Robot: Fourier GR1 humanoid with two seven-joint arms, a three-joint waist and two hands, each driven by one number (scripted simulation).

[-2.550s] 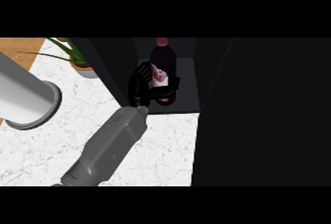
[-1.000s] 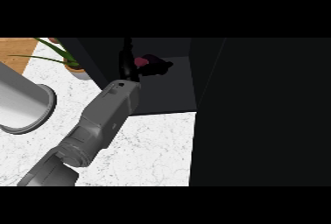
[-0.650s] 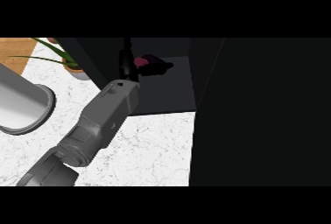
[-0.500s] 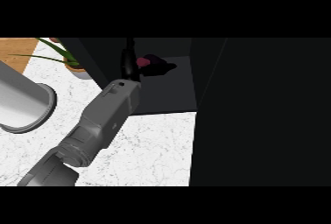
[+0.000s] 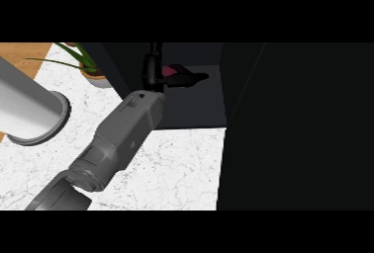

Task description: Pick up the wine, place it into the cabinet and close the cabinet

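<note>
Dark-red wine (image 5: 171,71) sat inside the open cabinet (image 5: 196,105), mostly hidden by the left hand (image 5: 151,74), whose black fingers pointed straight in beside it. A potted plant (image 5: 91,75) and a grey cylinder (image 5: 25,104) stood along the marble counter's (image 5: 168,168) left edge; a black panel (image 5: 300,123) blocked everything to the right.

Bare desk (image 5: 175,168) lies open before the cabinet (image 5: 191,106), whose mouth is narrow between its dark left wall and a tall black panel (image 5: 300,123) at right; the left hand (image 5: 152,69), fingers (image 5: 191,77) straight beside the wine (image 5: 172,71), fills its depth; a grey cylinder (image 5: 29,108) and plant (image 5: 93,78) crowd the left
</note>
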